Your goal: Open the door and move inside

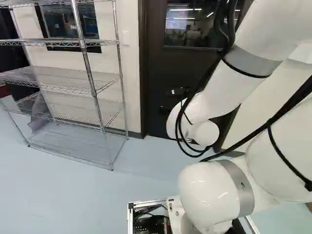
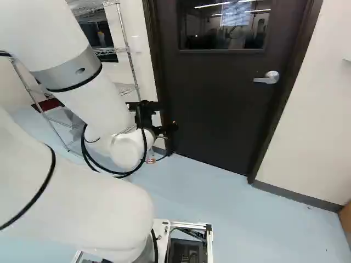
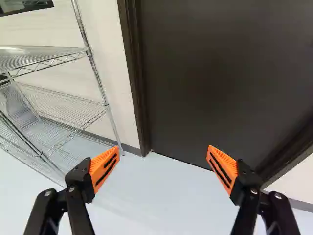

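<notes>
From where I stand, the dark door is shut in its frame, and its silver lever handle sits at two o'clock in the right base view, lying nearly level. The handle is untouched. A door window is set into the upper part, toward one o'clock in that view, with lights showing in the glass.

The white arm reaches out across nine o'clock there, and its black tool hangs low in front of the frame's post on the side away from the handle, well apart from that handle. In the wrist view the tool has its two fingers spread wide, orange pads facing each other, with nothing held between them. Straight ahead of it, from twelve to two o'clock, is the plain lower part of the door; the post stands toward eleven o'clock. Pale blue floor shows between and beyond the fingers.

Off at ten o'clock from the tool is a wire shelf unit, which fills ten o'clock in the left base view too. It stands against the cream wall, with another window behind its upper shelves.
</notes>
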You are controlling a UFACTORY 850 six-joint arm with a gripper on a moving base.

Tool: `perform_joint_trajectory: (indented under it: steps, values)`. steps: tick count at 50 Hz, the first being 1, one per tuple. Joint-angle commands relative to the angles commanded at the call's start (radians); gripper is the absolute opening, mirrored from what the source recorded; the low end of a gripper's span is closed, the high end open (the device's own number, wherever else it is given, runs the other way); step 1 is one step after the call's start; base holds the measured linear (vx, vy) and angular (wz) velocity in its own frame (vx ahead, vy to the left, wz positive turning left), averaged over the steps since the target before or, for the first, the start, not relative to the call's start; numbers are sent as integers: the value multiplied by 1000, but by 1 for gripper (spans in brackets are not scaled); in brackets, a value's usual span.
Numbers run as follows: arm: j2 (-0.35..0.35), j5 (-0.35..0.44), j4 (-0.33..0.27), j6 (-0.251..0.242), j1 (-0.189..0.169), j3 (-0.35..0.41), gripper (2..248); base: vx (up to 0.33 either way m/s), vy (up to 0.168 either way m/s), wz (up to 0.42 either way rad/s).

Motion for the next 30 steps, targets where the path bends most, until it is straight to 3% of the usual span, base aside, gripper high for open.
perform_joint_trajectory:
  steps: [6, 30]
  values:
    - [0, 0, 0, 0, 0, 0, 247, 141, -14, -79]
    - [0, 0, 0, 0, 0, 0, 247, 142, -51, -277]
